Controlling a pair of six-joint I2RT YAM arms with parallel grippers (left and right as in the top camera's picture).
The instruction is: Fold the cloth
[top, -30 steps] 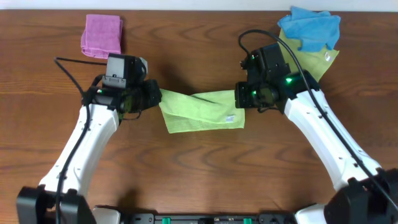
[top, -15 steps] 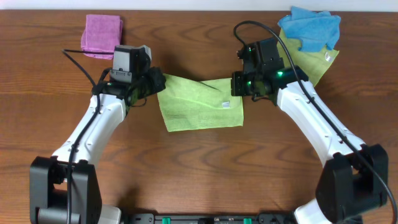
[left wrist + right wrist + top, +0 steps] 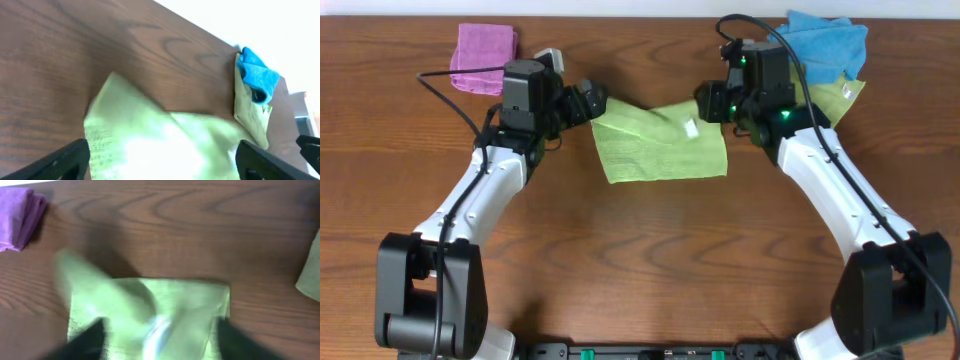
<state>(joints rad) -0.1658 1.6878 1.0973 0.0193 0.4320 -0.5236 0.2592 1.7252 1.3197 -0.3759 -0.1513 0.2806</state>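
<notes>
The lime-green cloth [image 3: 660, 148] lies folded at the middle of the table, its small white tag [image 3: 690, 128] facing up near the far right corner. My left gripper [image 3: 594, 103] is at the cloth's far left corner and my right gripper [image 3: 706, 102] at its far right corner. In the left wrist view the cloth [image 3: 150, 135] is blurred between the widely spread fingers of the left gripper [image 3: 167, 162]. The right wrist view shows the cloth [image 3: 150, 310] blurred between the spread fingers of the right gripper [image 3: 162, 342]. Both grippers are open, and neither pinches the cloth.
A folded purple cloth [image 3: 485, 55] lies at the far left. At the far right, a bright blue cloth [image 3: 820, 45] rests on a duller yellow-green cloth [image 3: 842, 98], close behind my right arm. Dark wood table [image 3: 640, 260] extends toward the near side.
Both grippers carried the cloth's edge toward the far side of the table, then went from shut to open. The cloth now lies farther back, with its tag turned up.
</notes>
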